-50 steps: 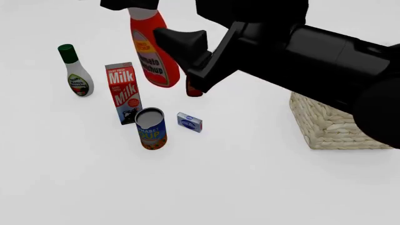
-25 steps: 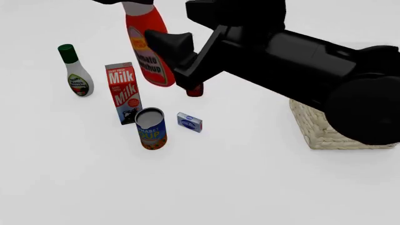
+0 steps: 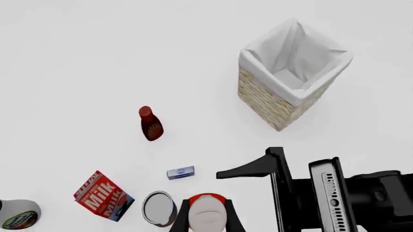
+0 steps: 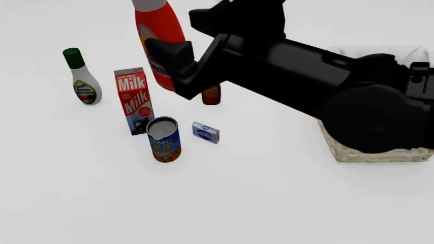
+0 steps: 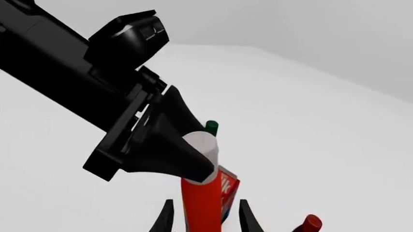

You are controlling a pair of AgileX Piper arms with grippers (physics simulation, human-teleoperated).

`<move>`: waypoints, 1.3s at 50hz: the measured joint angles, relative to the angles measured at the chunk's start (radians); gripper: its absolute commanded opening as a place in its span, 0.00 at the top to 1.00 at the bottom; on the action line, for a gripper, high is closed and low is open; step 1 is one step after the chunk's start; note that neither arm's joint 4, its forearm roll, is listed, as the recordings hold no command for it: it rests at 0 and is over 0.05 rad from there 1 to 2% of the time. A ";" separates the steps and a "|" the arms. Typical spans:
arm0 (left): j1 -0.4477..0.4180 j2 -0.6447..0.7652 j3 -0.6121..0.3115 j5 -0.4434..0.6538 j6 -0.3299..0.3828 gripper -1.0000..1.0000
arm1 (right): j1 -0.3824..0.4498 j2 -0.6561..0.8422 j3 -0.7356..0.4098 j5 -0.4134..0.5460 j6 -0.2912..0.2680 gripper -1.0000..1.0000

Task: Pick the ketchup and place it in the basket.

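The ketchup [image 4: 157, 30], a tall red bottle with a white cap, hangs upright above the table. My left gripper [image 3: 207, 217] is shut on its white cap [image 3: 208, 212], seen from above in the left wrist view. My right gripper [image 5: 205, 212] is open, with its fingers on either side of the red body [image 5: 200, 208] and a gap on each side. One right finger [image 4: 169, 53] crosses in front of the bottle. The basket [image 3: 261, 99], woven with a white lining, stands to the right. My right arm hides most of it in the front view [image 4: 379, 156].
A red milk carton [image 4: 133, 99], a soup can [image 4: 164, 138] and a small blue box [image 4: 205, 132] stand below the ketchup. A ranch dressing bottle [image 4: 83, 81] is at the left. A small dark sauce bottle [image 4: 211, 95] stands behind the box.
The ketchup has risen, its cap now at the front view's top edge. My right arm has moved left and up with it and covers more of the basket.
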 measured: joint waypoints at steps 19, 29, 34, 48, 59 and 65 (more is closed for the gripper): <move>-0.010 -0.002 -0.019 0.016 -0.005 1.00 | 0.008 0.063 -0.031 -0.010 0.022 1.00; -0.014 -0.005 -0.014 0.017 -0.011 1.00 | 0.010 0.069 -0.031 -0.019 0.014 1.00; -0.018 -0.006 -0.009 0.013 -0.016 1.00 | 0.009 0.067 -0.025 -0.022 0.014 1.00; -0.040 -0.009 -0.012 0.010 -0.017 0.00 | -0.008 0.064 -0.010 -0.020 0.011 1.00; -0.040 -0.005 -0.035 0.014 -0.009 0.00 | -0.015 0.062 -0.003 -0.019 0.014 1.00; -0.022 -0.008 -0.054 0.019 0.001 0.00 | -0.020 0.061 0.000 -0.019 0.017 1.00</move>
